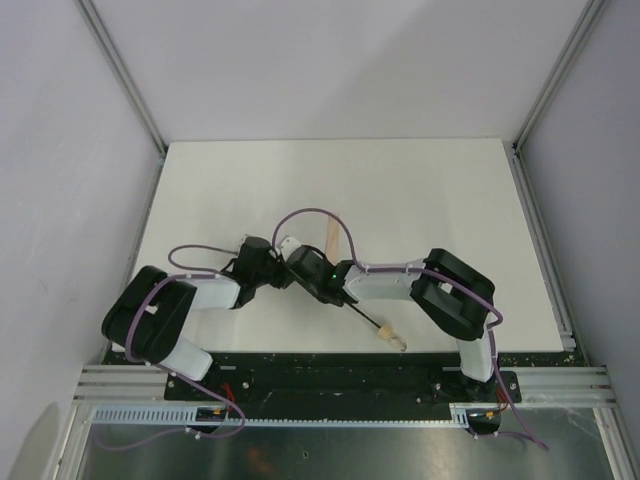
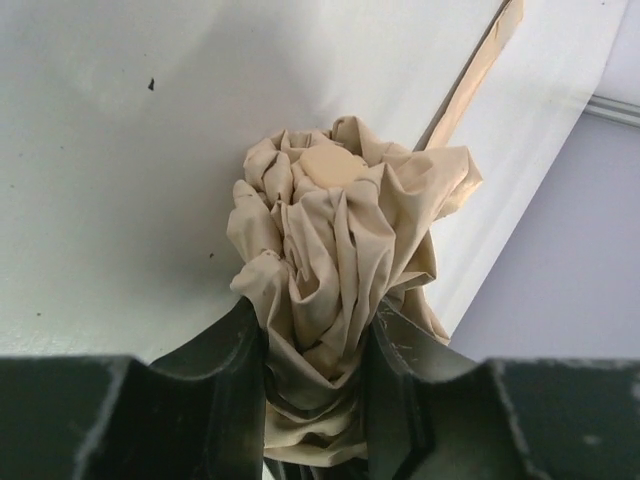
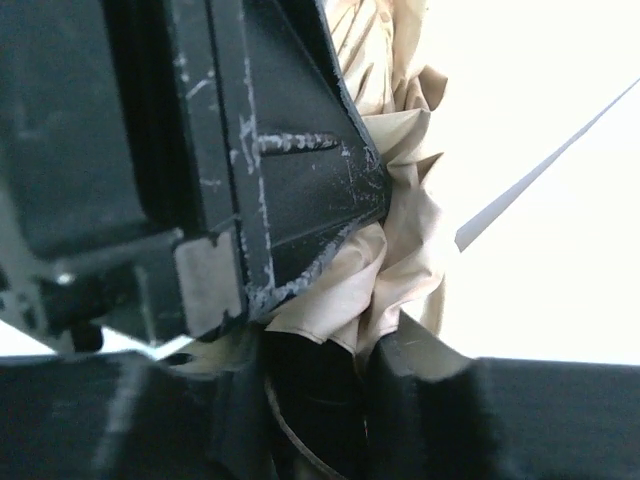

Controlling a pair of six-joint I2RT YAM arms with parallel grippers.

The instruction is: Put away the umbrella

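Robot lab cell — white table, aluminium rails, plain grey walls

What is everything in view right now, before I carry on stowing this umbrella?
umbrella: one, tan-beige fabric, black shaft, tan handle; mid-table, bunched fabric between both grippers, handle toward the near edge.
strip: one, tan, flat on the table just beyond the grippers.
table: one, white, under everything.
cables: purple, looped along both arms.
left gripper: one, black, shut on the umbrella's fabric.
right gripper: one, black, shut on the umbrella beside the left one.
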